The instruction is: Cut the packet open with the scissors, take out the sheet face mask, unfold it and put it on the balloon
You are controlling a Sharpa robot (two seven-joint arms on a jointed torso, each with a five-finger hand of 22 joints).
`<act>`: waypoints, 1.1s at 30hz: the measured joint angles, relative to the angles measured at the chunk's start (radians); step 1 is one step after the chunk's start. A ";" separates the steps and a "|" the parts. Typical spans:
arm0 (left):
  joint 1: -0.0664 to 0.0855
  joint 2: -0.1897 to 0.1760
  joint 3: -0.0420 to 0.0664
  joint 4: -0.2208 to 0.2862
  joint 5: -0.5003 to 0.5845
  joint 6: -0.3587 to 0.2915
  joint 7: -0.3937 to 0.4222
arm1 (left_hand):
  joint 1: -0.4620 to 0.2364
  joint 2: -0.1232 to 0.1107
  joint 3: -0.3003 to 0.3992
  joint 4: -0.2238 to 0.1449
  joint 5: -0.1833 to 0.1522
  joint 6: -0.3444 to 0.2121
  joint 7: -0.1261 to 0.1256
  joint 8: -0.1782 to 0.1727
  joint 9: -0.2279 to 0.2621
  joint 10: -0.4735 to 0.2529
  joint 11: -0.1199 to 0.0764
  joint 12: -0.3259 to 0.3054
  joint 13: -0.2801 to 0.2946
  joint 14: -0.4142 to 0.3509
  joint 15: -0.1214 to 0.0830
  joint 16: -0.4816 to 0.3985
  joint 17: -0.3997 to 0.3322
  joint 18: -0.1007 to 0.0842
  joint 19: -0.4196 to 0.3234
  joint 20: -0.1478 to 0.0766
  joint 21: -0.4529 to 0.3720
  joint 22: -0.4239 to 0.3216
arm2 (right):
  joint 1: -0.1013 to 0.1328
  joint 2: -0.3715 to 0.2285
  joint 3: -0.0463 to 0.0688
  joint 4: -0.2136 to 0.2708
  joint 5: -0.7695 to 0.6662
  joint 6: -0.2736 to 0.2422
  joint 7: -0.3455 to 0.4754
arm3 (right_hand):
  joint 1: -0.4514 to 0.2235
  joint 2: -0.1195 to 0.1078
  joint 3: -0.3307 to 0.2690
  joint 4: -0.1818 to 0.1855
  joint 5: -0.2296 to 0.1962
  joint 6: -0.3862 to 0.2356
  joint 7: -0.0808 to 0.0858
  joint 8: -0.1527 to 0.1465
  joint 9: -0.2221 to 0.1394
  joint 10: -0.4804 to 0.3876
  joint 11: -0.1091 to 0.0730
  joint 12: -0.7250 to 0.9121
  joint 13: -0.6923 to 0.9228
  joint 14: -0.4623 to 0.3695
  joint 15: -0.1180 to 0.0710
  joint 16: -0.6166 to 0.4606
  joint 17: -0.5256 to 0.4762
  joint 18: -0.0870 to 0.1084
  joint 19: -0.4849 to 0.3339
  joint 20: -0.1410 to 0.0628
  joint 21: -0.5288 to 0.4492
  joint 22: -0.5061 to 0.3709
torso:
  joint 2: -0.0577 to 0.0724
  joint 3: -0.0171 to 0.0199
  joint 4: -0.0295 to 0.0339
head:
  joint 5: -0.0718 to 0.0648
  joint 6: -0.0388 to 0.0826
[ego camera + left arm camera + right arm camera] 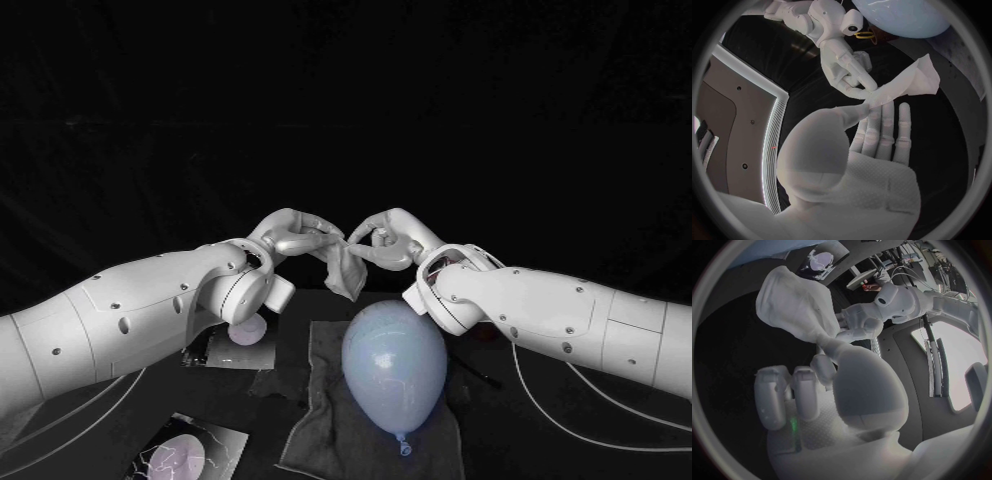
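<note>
Black table [577, 460], dark background behind it. Left arm [130, 315] and right arm [577, 310] come in on either side of the balloon and meet beyond its rounded far end.

Grey cloth [310, 430] is spread flat under the balloon and sticks out past it on the left arm's side. Balloon [392, 365] [904, 15] is pale blue and lies lengthwise on the cloth, knot end toward the robot, rounded end away.

Left hand [296, 235] [879, 135] [861, 325] is raised above and beyond the balloon's rounded end. Its thumb and a fingertip are clamped on the top of the sheet face mask, and its other fingers are stretched out straight. Right hand [387, 238] [845, 65] [817, 390] is right against the left hand at the same height, fingertips also pinched on the mask's top end.

Sheet face mask [343, 272] [911, 82] [795, 300] is white, mostly folded and crumpled. It hangs from both hands with its lower end just beside the balloon's rounded end. Can't tell if it touches.

Packet [185, 458] [820, 261] lies flat on the table, well off the balloon's knot end on the left arm's side, off the cloth, printed side up. Shiny foil piece [224, 352] lies beside the cloth on that same side of the balloon, partly hidden by the left arm.
</note>
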 measured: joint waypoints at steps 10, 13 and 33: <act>0.000 -0.010 0.000 -0.016 0.040 -0.019 -0.016 | 0.007 -0.003 0.000 0.000 -0.002 -0.002 -0.002 0.011 0.000 0.000 0.000 0.007 0.008 0.000 0.000 0.008 0.003 0.005 0.005 -0.005 0.019 0.008 | 0.000 -0.053 0.000 0.052 -0.011 -0.024 0.004 | 0.000 0.000 0.004 -0.004 0.000 -0.005 -0.002 0.006 0.001 0.000 0.000 -0.005 -0.007 0.000 0.000 -0.003 0.000 0.000 0.000 0.000 0.000 0.000 | -0.001 0.0001 -0.0009 | 0.000 0.003; 0.000 -0.016 -0.001 -0.021 0.068 -0.031 -0.026 | 0.007 -0.003 0.004 0.004 -0.003 -0.002 -0.002 0.011 0.000 0.000 0.000 0.007 0.009 0.000 0.000 0.008 0.003 0.011 0.005 -0.005 0.019 0.009 | 0.000 -0.069 0.000 0.064 -0.015 -0.027 0.004 | 0.000 0.000 0.004 -0.004 -0.001 -0.006 -0.004 0.011 0.001 0.003 -0.003 -0.011 -0.010 0.000 0.000 0.000 0.000 0.000 0.000 0.000 0.000 -0.001 | -0.001 0.0005 -0.0012 | 0.000 0.003; 0.000 -0.038 -0.001 -0.033 0.237 -0.084 -0.058 | 0.009 -0.005 0.020 0.020 0.000 -0.001 -0.001 0.018 0.000 -0.006 -0.002 0.012 0.014 0.001 -0.001 0.008 0.004 0.010 0.019 -0.011 0.024 0.009 | 0.000 -0.102 -0.001 0.093 -0.089 0.026 -0.038 | 0.000 0.000 0.007 -0.007 -0.001 -0.010 -0.004 0.018 0.008 0.004 -0.004 -0.012 -0.012 0.000 0.000 0.000 0.000 0.000 0.000 0.000 -0.002 0.000 | 0.000 0.0001 0.0007 | -0.001 0.002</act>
